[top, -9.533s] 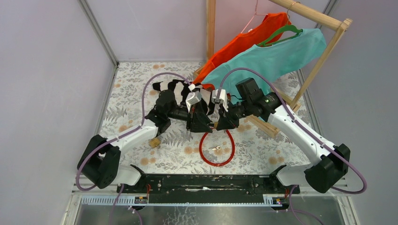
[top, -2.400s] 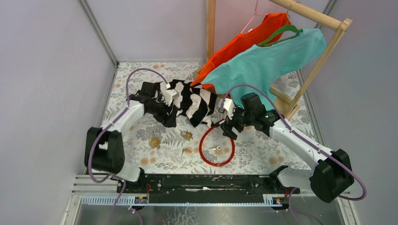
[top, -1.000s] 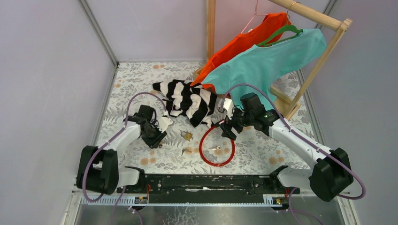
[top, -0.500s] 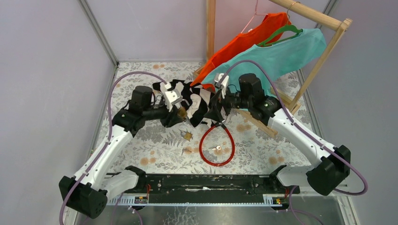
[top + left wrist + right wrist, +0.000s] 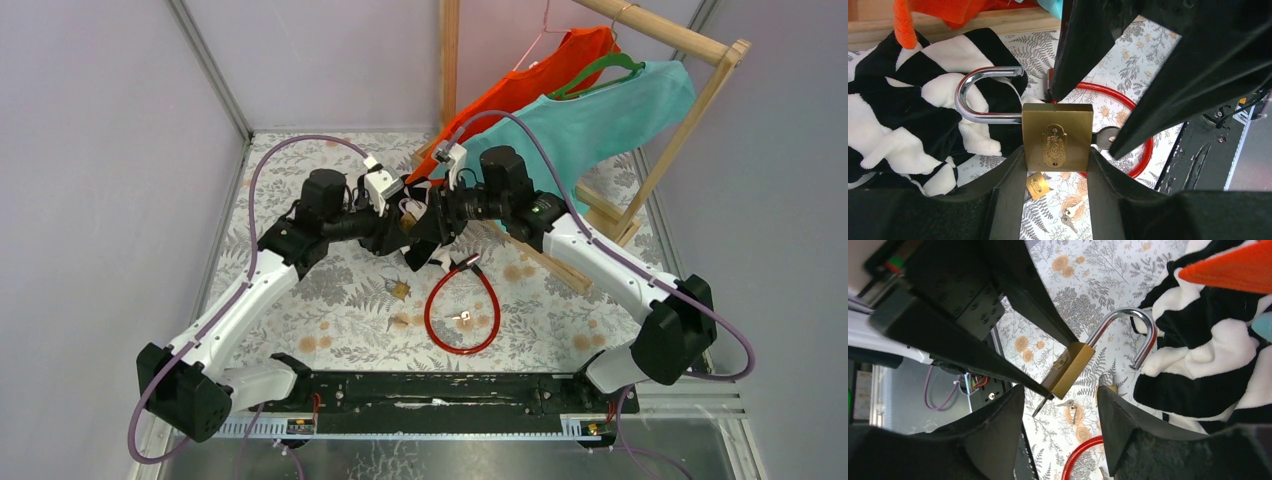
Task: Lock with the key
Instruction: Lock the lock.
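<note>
My left gripper is shut on a brass padlock and holds it in the air above the table. Its silver shackle stands open. A key with a dark head sticks out of the padlock's underside. My right gripper is open and faces the padlock, with the key just ahead of its spread fingers; I cannot tell if they touch it. In the top view the two grippers meet at the padlock.
A small brass padlock and loose keys lie on the floral table beside a red cable loop. A black-and-white striped cloth lies behind. A wooden rack with orange and teal shirts stands at the back right.
My left arm picked the padlock off the table and lifted it right, to the middle. My right gripper rose and swung left to meet it.
</note>
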